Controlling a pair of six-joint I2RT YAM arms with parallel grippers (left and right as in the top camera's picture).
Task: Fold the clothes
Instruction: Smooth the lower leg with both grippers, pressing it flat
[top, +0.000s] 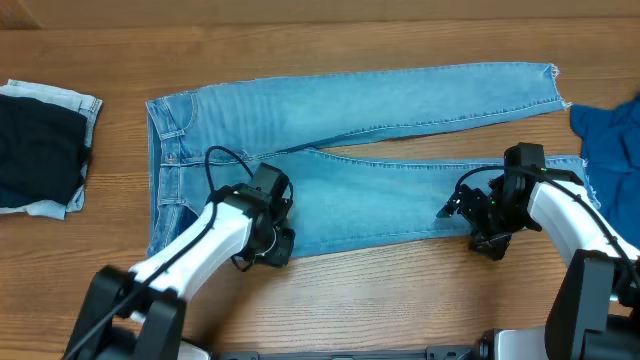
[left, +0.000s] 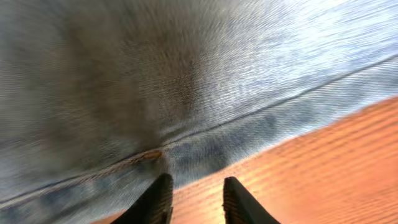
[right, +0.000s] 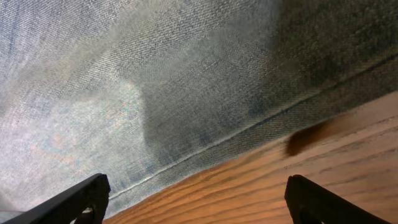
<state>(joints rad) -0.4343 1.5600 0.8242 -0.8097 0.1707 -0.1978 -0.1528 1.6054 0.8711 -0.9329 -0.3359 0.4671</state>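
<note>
Long light-blue denim jeans (top: 400, 190) lie flat on the wooden table (top: 380, 300). My left gripper (left: 198, 182), narrowly parted, and right gripper (right: 198, 185), spread wide, sit empty at their near edge. I should pinch both layers together.

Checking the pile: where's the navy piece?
In the overhead view the navy piece lies at the far left of the table, atop light denim, left of the jeans.
</note>
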